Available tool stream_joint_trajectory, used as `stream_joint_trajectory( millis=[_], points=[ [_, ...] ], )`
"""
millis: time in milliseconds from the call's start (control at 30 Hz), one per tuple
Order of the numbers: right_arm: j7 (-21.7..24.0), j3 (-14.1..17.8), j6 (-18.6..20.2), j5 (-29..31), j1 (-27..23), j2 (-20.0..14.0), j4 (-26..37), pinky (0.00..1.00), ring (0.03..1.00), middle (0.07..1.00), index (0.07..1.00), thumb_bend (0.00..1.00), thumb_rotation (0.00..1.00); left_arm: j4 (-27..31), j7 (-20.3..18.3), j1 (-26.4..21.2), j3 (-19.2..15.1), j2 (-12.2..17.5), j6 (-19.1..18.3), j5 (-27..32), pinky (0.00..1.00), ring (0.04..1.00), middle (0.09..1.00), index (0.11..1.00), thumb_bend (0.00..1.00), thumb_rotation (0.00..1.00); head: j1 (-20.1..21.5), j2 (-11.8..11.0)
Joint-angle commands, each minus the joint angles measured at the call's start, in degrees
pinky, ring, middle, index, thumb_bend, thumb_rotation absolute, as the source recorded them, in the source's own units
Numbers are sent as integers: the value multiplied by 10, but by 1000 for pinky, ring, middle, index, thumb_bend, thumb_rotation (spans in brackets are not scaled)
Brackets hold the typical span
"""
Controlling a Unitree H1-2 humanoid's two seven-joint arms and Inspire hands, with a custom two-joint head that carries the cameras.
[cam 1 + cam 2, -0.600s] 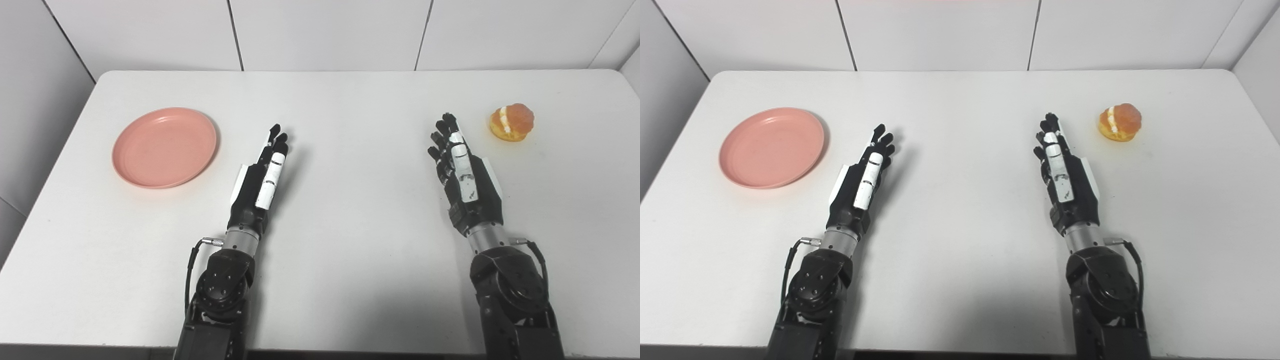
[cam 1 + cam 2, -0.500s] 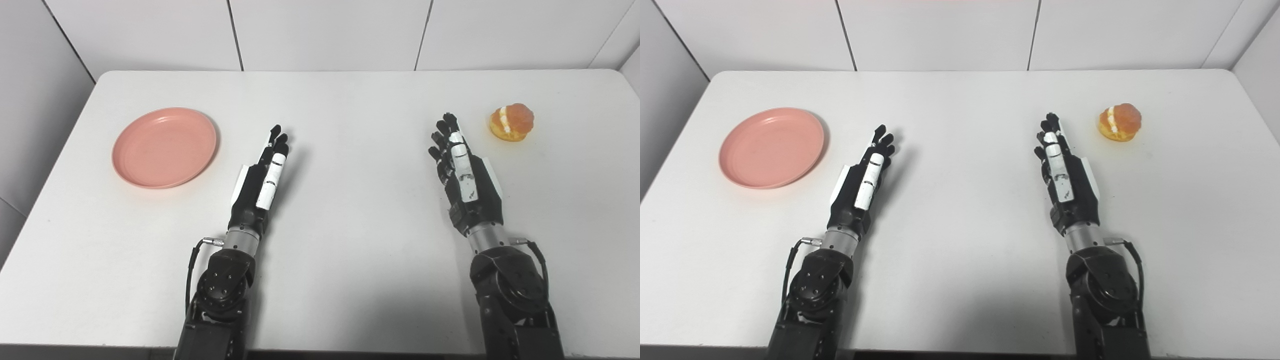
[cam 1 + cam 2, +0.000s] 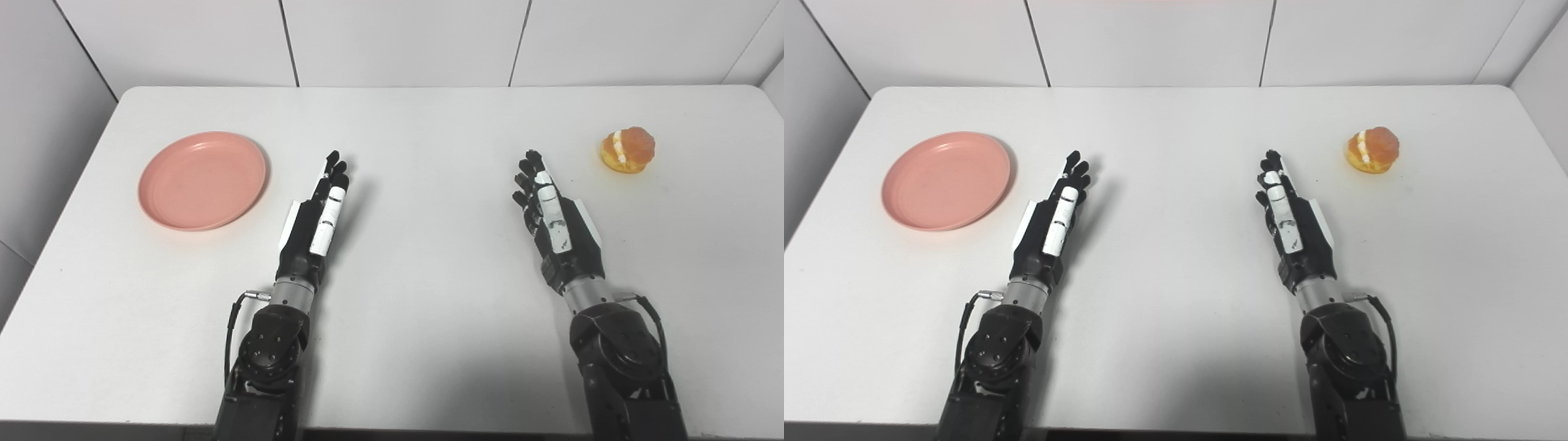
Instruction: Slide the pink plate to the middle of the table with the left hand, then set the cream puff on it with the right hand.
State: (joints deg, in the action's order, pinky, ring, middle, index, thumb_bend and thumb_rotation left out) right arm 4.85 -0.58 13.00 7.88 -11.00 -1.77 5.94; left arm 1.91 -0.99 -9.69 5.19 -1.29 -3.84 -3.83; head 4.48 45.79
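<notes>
The pink plate (image 3: 203, 180) lies empty on the left side of the white table (image 3: 429, 122). At the far right of the table sits the cream puff (image 3: 627, 149), golden with a white cream line. My left hand (image 3: 316, 215) is open, fingers stretched forward, a short way right of the plate and apart from it. My right hand (image 3: 552, 215) is also open with straight fingers, left of and nearer than the cream puff, holding nothing.
Light wall panels (image 3: 398, 37) stand behind the table's far edge, and a grey wall (image 3: 37, 122) runs along its left side. Both black forearms come up from the near edge.
My right hand has drawn back slightly to the left and toward me, away from the cream puff. My left hand has shifted a little to the left. Plate and puff have not moved.
</notes>
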Motion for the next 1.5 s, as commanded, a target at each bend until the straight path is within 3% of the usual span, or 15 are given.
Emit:
stream_joint_trajectory(
  millis=[0,200,367,500,667,833,967,1033,1100,1467],
  points=[
    [0,-2,-20,-3,-10,7,1,1000,1000,1000,999,741,944,9,2,-19,-1,-3,27,0,982,976,987,998,530,1000,1,-7],
    [-12,-4,-56,-26,-9,15,-23,1000,1000,1000,977,706,911,10,2,-13,-4,-9,26,8,991,979,986,996,527,1000,0,-11],
    [-16,0,-52,-27,-10,17,-24,1000,1000,1000,975,716,906,14,3,-10,-2,-10,25,5,985,978,982,988,516,1000,0,-19],
    [-26,-2,-108,-47,-13,20,-51,1000,1000,1000,978,726,853,11,1,-9,-3,-12,31,8,986,977,981,989,507,1000,2,-19],
    [-40,2,-141,-57,-17,26,-75,1000,1000,1000,981,797,829,17,-1,-7,0,-11,23,6,990,979,984,990,508,1000,5,-14],
    [-49,5,-181,-63,-22,30,-95,1000,1000,1000,993,744,832,19,-6,-9,3,-8,13,6,987,976,986,994,505,1000,11,-16],
    [-57,2,-177,-80,-24,28,-95,1000,1000,1000,1000,723,869,21,-9,-9,2,-8,10,11,988,976,987,998,497,1000,12,-15],
    [-47,1,-130,-65,-19,29,-69,1000,1000,1000,996,756,843,17,-16,-9,7,-3,26,10,995,981,989,995,491,1000,3,-17],
    [-43,-4,-110,-63,-14,28,-48,1000,1000,1000,993,754,819,14,-24,-9,11,1,38,12,999,988,994,997,492,1000,2,-17],
    [-45,-2,-94,-70,-11,24,-44,1000,1000,1000,995,695,827,-2,-28,-6,12,-3,58,19,1000,991,1000,1000,459,1000,-11,-39]
  ],
)
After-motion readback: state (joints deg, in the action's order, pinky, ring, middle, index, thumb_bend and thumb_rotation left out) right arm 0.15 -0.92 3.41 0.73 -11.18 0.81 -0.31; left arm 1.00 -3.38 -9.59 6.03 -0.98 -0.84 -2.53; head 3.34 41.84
